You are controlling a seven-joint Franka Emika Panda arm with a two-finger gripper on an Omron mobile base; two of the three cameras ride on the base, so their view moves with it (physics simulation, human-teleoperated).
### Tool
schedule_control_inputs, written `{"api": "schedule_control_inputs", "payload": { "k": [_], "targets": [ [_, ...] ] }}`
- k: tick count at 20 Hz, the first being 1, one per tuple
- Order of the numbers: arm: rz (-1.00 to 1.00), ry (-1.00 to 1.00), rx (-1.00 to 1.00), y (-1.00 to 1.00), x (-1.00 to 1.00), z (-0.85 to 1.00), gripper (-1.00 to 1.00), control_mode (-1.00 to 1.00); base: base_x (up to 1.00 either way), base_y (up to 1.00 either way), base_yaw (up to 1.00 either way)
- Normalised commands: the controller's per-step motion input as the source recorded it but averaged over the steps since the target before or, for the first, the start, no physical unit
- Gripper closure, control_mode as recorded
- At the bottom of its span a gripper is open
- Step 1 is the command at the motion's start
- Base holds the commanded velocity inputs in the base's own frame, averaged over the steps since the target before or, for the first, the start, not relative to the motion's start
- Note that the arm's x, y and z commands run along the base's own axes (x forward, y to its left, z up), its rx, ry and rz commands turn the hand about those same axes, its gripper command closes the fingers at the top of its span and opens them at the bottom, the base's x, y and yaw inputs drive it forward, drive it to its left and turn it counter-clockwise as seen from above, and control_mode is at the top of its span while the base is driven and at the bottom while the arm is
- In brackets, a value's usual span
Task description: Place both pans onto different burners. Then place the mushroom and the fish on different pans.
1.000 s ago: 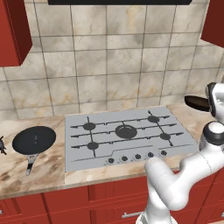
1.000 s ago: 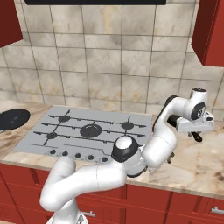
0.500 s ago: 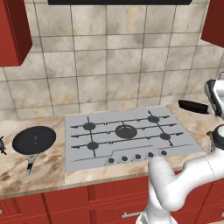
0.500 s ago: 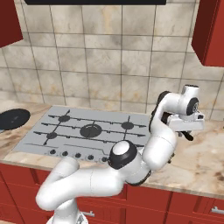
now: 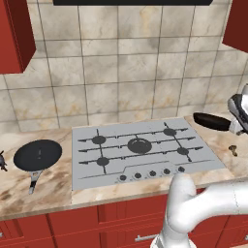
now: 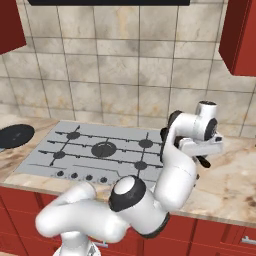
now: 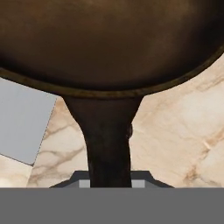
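The deeper dark brown pan (image 7: 109,39) fills the top of the hand view, and its dark handle (image 7: 109,144) runs down between my gripper (image 7: 109,182), which is shut on it. From the left base this brown pan (image 5: 211,121) hangs just right of the cooktop's (image 5: 121,167) rear corner, with the gripper (image 5: 233,125) at the frame's right edge. The mushroom (image 5: 233,150) lies on the counter in front of it. The flat black pan (image 5: 38,155) rests on the counter left of the cooktop, with the fish (image 5: 2,161) to its left. The middle burner (image 5: 139,145) is bare.
The right rear burner (image 5: 169,131) is the closest one to the held pan. A tiled wall rises behind the counter, with red cabinets (image 5: 17,34) overhead. My own arm (image 6: 175,170) blocks much of the right base view.
The hand has carried the brown pan a little leftward, toward the cooktop, and slightly lower. The black pan, fish and mushroom have stayed put.
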Motion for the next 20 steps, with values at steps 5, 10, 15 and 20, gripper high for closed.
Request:
{"api": "schedule_control_inputs", "payload": {
  "k": [5,10,15,20],
  "targets": [
    [0.04,-0.13,-0.07,0.57,-0.46,0.00,1.00,-1.00,0.00,0.00,0.00],
    [0.04,-0.12,-0.08,0.48,-0.19,0.00,1.00,-1.00,0.00,0.00,0.00],
    [0.07,-0.04,-0.05,0.38,0.00,0.00,1.00,-1.00,0.00,0.00,0.00],
    [0.07,0.00,-0.08,0.45,0.01,0.00,1.00,-1.00,0.00,0.00,0.00]
  ]
}}
